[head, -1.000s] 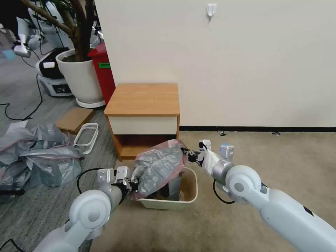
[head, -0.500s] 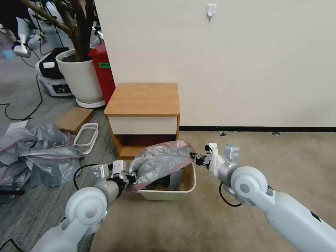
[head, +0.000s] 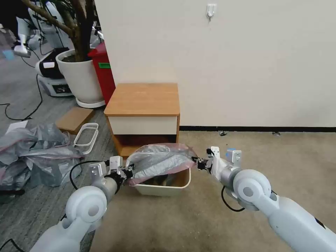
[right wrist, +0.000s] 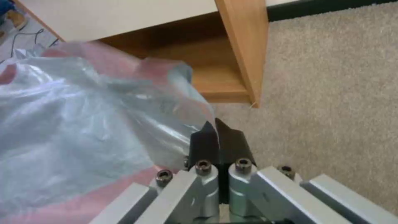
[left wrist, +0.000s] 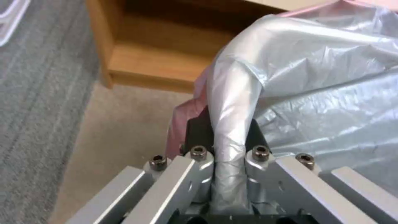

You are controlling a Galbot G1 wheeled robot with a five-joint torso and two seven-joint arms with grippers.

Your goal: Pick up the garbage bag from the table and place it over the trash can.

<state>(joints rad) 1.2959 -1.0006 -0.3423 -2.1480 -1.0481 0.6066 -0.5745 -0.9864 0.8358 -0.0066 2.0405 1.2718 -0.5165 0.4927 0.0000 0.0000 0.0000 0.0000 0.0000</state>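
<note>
Bag [head: 159,162] lowered over can [head: 162,187]; both claws gripping rim.

The crinkly grey bag [head: 159,162] with a pink rim is stretched flat over the cream bin [head: 164,189], which stands on carpet just before the wooden desk [head: 143,99].

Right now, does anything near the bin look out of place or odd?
The bag lies askew over the bin, stretched between the left gripper and right gripper, leaving the bin's near right side uncovered. A heap of grey bags lies on the floor.
</note>
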